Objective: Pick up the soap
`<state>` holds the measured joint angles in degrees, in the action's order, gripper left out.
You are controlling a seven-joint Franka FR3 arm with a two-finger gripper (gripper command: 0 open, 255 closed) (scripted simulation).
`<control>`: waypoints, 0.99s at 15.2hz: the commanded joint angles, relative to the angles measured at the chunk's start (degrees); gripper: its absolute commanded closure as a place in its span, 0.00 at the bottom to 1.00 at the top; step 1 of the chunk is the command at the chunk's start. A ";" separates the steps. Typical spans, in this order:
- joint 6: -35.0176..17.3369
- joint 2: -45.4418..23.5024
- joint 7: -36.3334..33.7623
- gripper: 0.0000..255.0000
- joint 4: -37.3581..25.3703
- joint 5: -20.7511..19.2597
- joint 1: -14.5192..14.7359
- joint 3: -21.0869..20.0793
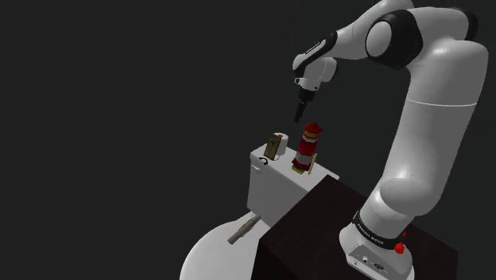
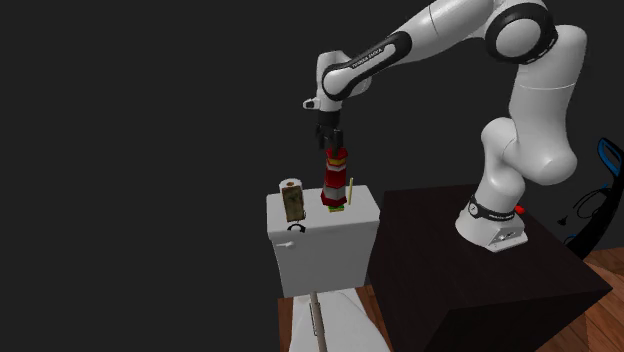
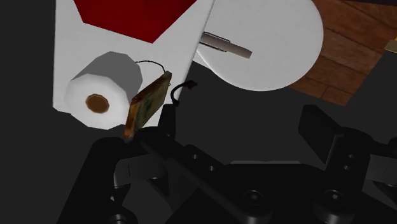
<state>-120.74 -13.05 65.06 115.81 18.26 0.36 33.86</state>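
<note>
Our pincer [image 2: 331,141] hangs with its fingers apart just above the cap of the soap [image 2: 337,180], a red banded bottle standing upright on the white toilet tank [image 2: 320,255] at mid-frame. We should descend straight, centre the neck between the fingers, then close firmly. The arm arches in from the upper right, wrist pointing down.

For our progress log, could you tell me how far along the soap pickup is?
Done: nothing yet; the red-and-white soap bottle stands on the white toilet tank. In hand: the open tool hangs above it, empty. Left: descend, close, lift.
</note>
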 commanded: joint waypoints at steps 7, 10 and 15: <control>4.19 -20.77 13.05 0.00 -17.96 11.64 -9.67 -5.69; 6.66 -28.47 15.40 0.00 -26.67 13.77 -13.36 -8.15; 9.57 -37.79 16.84 0.00 -37.92 15.26 -17.34 -10.84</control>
<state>-111.49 -49.85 81.77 79.13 33.38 -16.57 23.31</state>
